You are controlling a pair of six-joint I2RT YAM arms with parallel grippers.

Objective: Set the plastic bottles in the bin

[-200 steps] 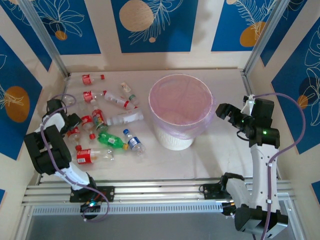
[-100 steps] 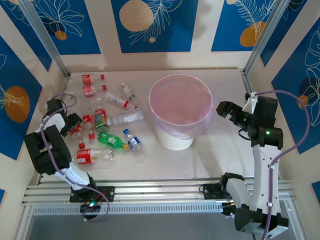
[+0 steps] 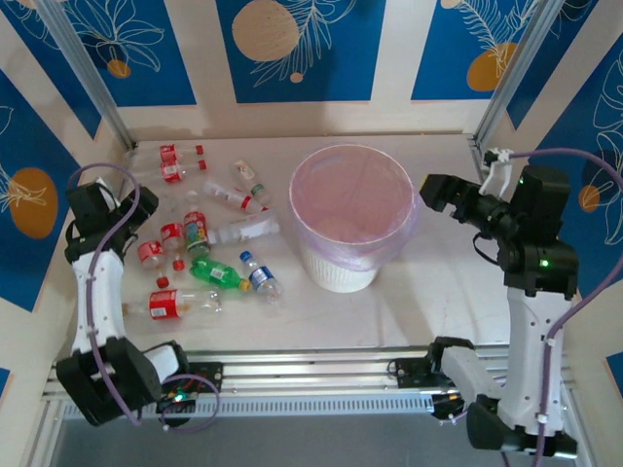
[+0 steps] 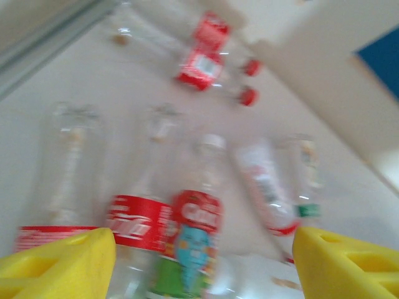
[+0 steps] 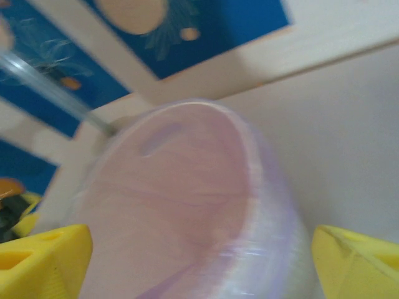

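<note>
The desk [image 3: 438, 292] carried the bin [image 3: 336, 272] at its centre, and no bottle was seen in the pink liner [image 3: 350, 199]. The left fingers [image 4: 56, 265] had been raised off the plastic bottles [image 3: 209, 233], which lay scattered left of the bin. They were held apart with nothing between them. The right fingers [image 5: 43, 261] were likewise spread and empty, just beside the bin rim. No bottle was judged picked, so the task remained near its start. The red labels [image 4: 196, 215] carried white script, probably a brand name, blurred beyond reading.
</note>
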